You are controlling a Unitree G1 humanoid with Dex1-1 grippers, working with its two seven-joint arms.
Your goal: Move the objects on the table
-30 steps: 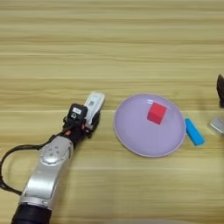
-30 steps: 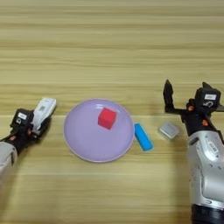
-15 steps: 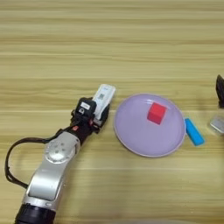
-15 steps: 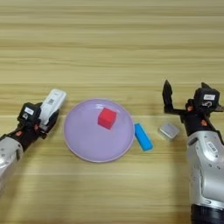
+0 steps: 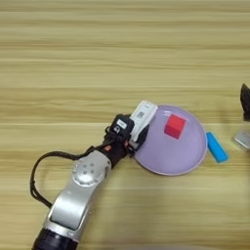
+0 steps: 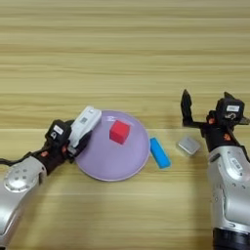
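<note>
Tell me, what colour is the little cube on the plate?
Red. The cube shows best in the right eye view.

1. No words, brand names or numbers can be read anywhere.
2. A small grey mark is seen on the top face of the long white bar (image 5: 142, 115); no letters can be made out in it.
3. A small white label is seen on the black housing of the left hand (image 5: 128, 140), and another on the right hand (image 6: 207, 108); the print on both is too small to be read.
</note>
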